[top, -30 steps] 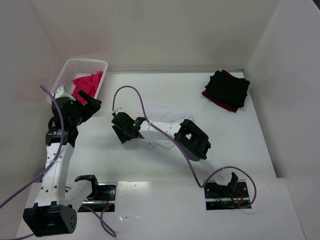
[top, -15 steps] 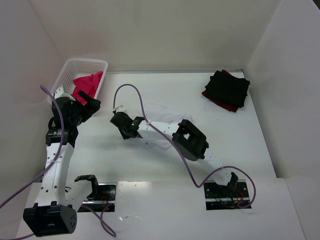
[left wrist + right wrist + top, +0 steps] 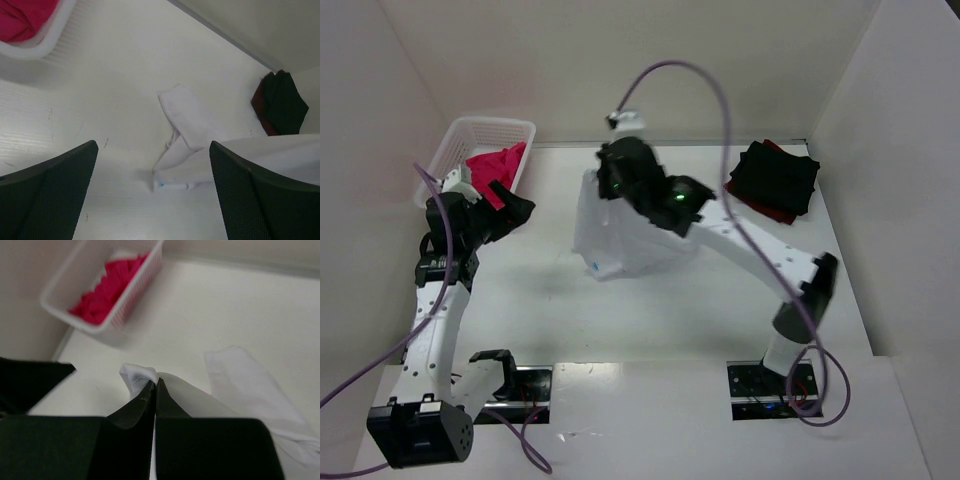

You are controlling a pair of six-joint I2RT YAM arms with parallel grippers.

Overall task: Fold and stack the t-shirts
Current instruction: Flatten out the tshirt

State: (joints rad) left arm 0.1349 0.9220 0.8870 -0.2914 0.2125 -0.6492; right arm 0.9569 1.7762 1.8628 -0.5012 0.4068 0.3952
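Note:
My right gripper (image 3: 607, 183) is shut on a corner of the white t-shirt (image 3: 625, 238) and holds it up over the middle of the table, the cloth hanging down to the surface. In the right wrist view the jaws (image 3: 156, 383) pinch a white fold (image 3: 137, 374). My left gripper (image 3: 513, 208) is open and empty beside the basket; its wrist view (image 3: 152, 146) looks at the white t-shirt (image 3: 186, 117) on the table. A black t-shirt (image 3: 778, 175) lies folded on a dark red one (image 3: 745, 195) at the back right. A pink t-shirt (image 3: 494, 164) lies in the basket.
The white mesh basket (image 3: 460, 135) stands at the back left against the wall; it also shows in the right wrist view (image 3: 127, 300) and the left wrist view (image 3: 42, 46). White walls close the table on three sides. A purple cable arcs above the right arm.
My right arm has swung up and back, lifting the white t-shirt off the table by a corner. The left gripper has shifted slightly to the right.

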